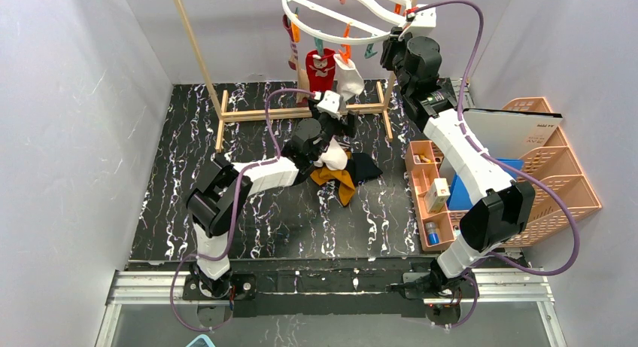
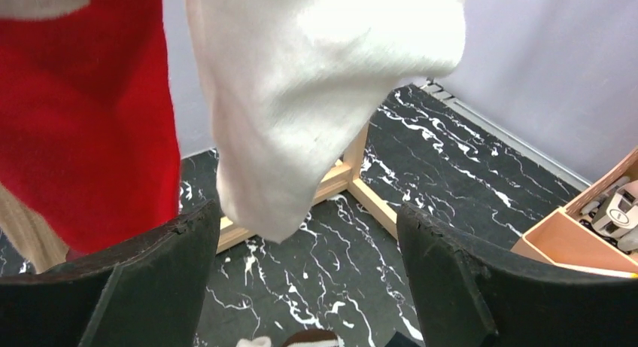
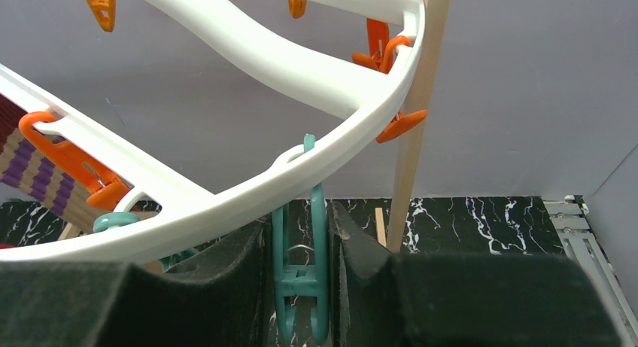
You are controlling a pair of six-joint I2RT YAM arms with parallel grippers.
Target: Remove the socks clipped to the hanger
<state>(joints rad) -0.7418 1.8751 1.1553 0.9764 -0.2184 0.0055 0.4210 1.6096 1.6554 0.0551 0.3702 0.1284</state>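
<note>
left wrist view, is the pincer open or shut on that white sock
Open. The left pincer has its fingers wide apart, and the white sock hangs loose in the gap between them, not pinched.

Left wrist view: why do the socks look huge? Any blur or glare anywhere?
Left wrist view: the white sock hangs close to the lens, so it looms large and slightly soft; no glare. Right wrist view: the teal clothespin and hanger are crisp, the dark fingers nearly featureless. Top external view: even light, only faint shadows.
</note>
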